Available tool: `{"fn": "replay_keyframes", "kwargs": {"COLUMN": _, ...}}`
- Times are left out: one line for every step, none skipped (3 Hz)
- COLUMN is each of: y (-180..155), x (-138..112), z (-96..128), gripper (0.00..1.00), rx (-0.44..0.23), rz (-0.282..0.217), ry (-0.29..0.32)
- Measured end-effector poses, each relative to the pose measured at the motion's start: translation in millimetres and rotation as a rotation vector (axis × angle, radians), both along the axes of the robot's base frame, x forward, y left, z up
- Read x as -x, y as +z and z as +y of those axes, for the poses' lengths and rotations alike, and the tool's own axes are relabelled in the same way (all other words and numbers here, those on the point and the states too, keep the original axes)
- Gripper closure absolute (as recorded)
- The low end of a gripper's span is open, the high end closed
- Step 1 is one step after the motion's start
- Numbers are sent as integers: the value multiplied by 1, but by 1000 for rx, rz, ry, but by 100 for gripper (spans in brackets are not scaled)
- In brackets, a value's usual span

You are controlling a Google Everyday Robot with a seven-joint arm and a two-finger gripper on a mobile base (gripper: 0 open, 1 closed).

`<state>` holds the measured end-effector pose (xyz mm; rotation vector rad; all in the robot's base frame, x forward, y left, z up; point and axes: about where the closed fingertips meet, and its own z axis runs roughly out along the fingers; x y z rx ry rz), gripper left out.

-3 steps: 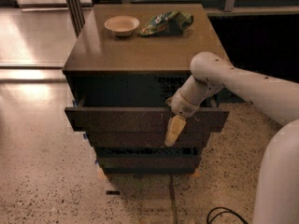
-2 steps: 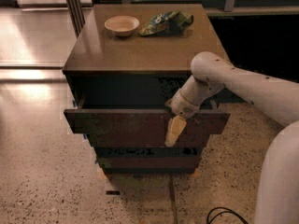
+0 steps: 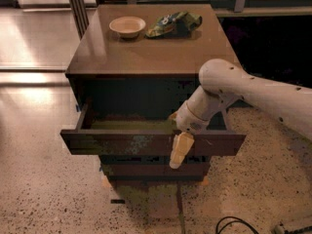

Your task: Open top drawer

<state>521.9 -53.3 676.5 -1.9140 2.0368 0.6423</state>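
Observation:
The top drawer (image 3: 122, 143) is a wide dark reddish-brown front with pale scratches and a greenish smudge. It stands pulled out from the cabinet (image 3: 146, 57), and its inside (image 3: 131, 125) shows behind the front. My gripper (image 3: 179, 147) hangs over the drawer front's top edge, right of the middle. One pale finger (image 3: 180, 150) lies down the outside of the front. The other finger is hidden behind the front. My white arm (image 3: 243, 89) comes in from the right.
A pale bowl (image 3: 127, 26) and a green crumpled bag (image 3: 174, 23) sit at the back of the cabinet top. Narrower drawer fronts (image 3: 153, 169) lie below the open one. A black cable (image 3: 234, 224) lies on the speckled floor at the lower right.
The drawer front has come a little further out toward the camera, with my gripper still hooked over its top edge.

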Motion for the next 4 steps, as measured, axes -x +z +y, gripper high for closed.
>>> {"fn": "replay_keyframes", "kwargs": {"y": -6, "x": 7, "z": -3, "gripper": 0, "rx": -8, "rz": 24, "ry": -4}}
{"fn": "replay_keyframes", "kwargs": {"y": -5, "x": 29, "z": -4, "gripper": 0, "rx": -11, "rz": 47, "ry": -4}}
{"fn": "replay_keyframes", "kwargs": {"y": 22, "x": 74, "z": -2, "gripper": 0, "rx": 23, "rz": 37, "ry": -3}}
{"fn": "replay_keyframes", "kwargs": {"y": 18, "x": 70, "z": -2, "gripper": 0, "rx": 24, "rz": 43, "ry": -3}}
